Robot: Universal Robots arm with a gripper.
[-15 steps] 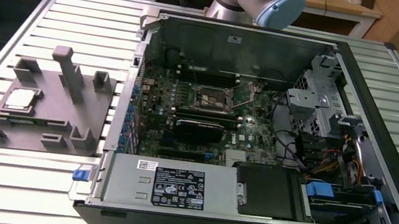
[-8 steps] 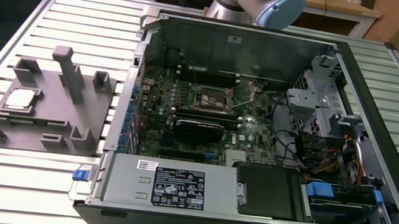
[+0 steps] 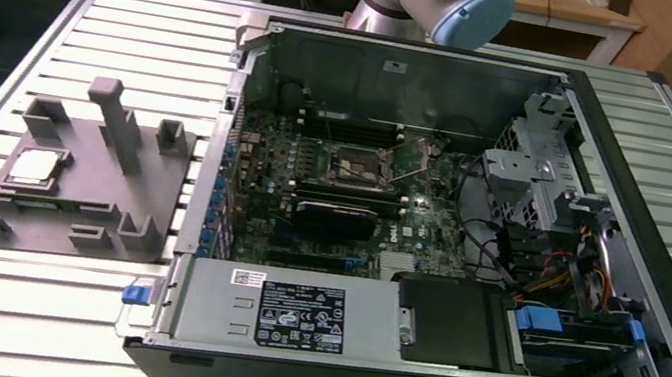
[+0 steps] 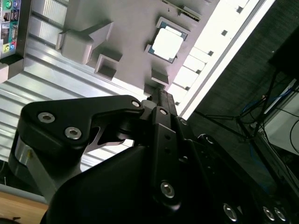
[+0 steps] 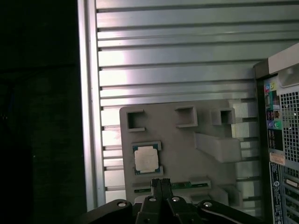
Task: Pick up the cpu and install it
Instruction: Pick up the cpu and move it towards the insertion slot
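The pincer (image 5: 160, 183) hangs well clear of the grey tray (image 5: 182, 154), up above it. Its two fingers are pressed together with nothing between them. I'd say none of the job is done yet: the cpu (image 5: 145, 158) is not lifted, and the socket (image 3: 358, 164) inside the open computer case (image 3: 394, 76) beside the tray has not received it. The cpu lies flat in a square recess on the side of the tray away from the case. It is a small, pale silver square with a thin dark rim, and its top is bright in both wrist views.
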